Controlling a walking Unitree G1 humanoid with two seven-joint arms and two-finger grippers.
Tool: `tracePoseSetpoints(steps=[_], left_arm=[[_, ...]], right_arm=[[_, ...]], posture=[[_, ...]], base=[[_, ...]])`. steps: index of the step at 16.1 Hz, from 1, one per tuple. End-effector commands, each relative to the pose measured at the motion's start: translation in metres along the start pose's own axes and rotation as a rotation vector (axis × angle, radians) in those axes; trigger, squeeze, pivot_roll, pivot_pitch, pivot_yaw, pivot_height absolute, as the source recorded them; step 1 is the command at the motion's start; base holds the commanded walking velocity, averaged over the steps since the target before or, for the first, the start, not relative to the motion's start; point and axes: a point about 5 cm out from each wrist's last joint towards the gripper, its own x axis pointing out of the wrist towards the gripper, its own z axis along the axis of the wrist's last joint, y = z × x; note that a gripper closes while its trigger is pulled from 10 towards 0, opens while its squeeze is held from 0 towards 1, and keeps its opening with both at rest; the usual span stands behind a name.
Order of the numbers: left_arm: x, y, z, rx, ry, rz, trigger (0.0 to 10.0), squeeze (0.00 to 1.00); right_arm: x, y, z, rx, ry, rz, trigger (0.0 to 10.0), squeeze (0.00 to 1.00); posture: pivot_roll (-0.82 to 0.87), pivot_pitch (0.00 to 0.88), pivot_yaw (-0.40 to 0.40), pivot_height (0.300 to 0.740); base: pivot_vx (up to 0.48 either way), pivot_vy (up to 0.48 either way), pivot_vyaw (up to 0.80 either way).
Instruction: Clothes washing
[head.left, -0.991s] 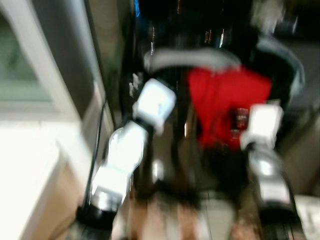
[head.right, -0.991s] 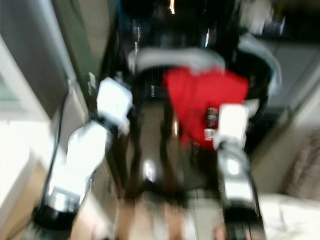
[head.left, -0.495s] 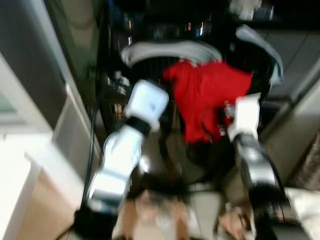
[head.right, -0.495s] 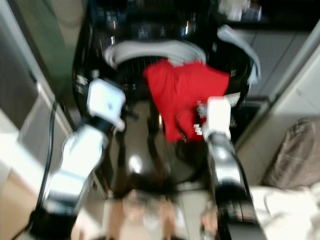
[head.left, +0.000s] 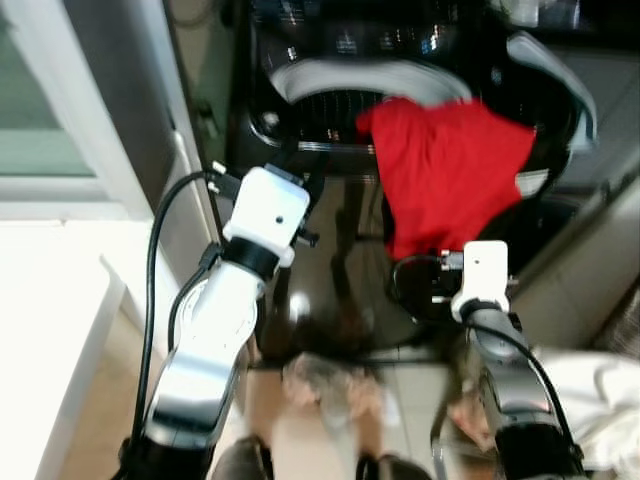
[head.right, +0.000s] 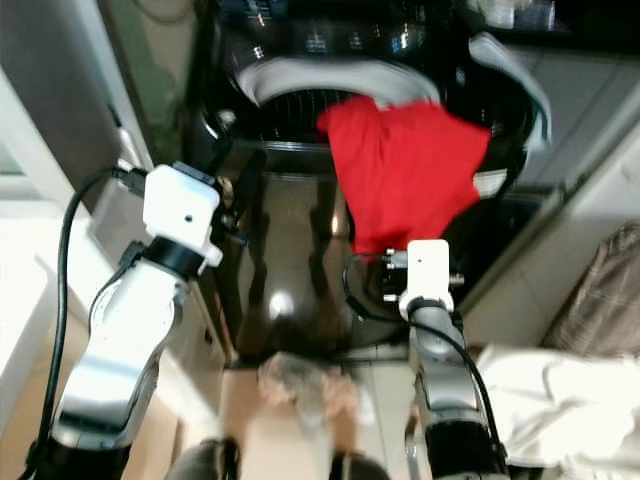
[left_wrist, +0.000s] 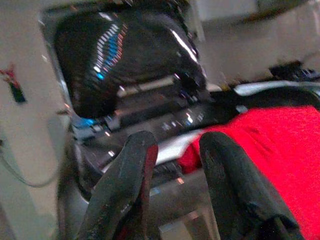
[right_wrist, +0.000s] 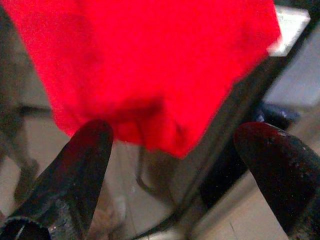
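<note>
A red garment (head.left: 445, 170) hangs over the front rim of a black top-loading washing machine (head.left: 330, 60) and down its glossy front. My right gripper (right_wrist: 172, 130) is open wide just below the garment's lower hem, with nothing between its fingers. The right arm (head.left: 480, 275) shows under the cloth. My left gripper (left_wrist: 172, 142) is raised to the left of the garment and points at the washer's rim. Its fingers (left_wrist: 135, 160) stand a little apart and hold nothing. The left arm (head.left: 262, 215) is in front of the machine's left side.
The washer's dark lid (left_wrist: 125, 55) stands raised at the back. A white ledge (head.left: 40, 320) and a black cable (head.left: 155, 260) are on the left. A crumpled cloth (head.left: 325, 380) lies on the floor by my feet, and white fabric (head.right: 560, 400) at the lower right.
The camera has shifted and the picture is sharper. My right arm has dropped back from the red garment's edge to below its hem. The garment stays draped on the rim.
</note>
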Motion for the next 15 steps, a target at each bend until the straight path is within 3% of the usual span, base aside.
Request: tracePoseSetpoints(steps=[1,3,7,12,15], left_arm=[[-0.006,-0.004,0.005,-0.006,-0.002,-0.024,10.0,0.0],[-0.016,-0.008,0.009,-0.013,0.019,-0.055,10.0,0.0],[-0.031,-0.005,0.015,-0.009,0.062,-0.064,10.0,0.0],[-0.041,-0.004,0.02,-0.01,0.107,-0.051,10.0,0.0],[-0.047,-0.002,0.024,-0.008,0.113,-0.037,10.0,0.0]], right_arm=[[0.001,-0.007,-0.011,-0.03,0.026,-0.048,10.0,0.0],[0.004,-0.009,-0.019,-0.04,0.042,-0.091,10.0,0.0],[0.024,-0.003,-0.014,-0.045,0.047,-0.095,10.0,0.0],[0.046,0.012,-0.001,-0.075,0.043,-0.081,10.0,0.0],[0.052,0.01,0.01,-0.093,-0.001,-0.109,10.0,0.0]], posture=[[0.07,0.277,0.006,0.736],[0.11,0.304,0.033,0.736],[0.17,0.318,0.062,0.736],[0.22,0.338,0.07,0.736],[0.24,0.355,0.079,0.736]], base=[[0.0,0.0,0.0],[0.0,0.0,0.0],[0.0,0.0,0.0],[0.0,0.0,0.0],[0.0,0.0,0.0]])
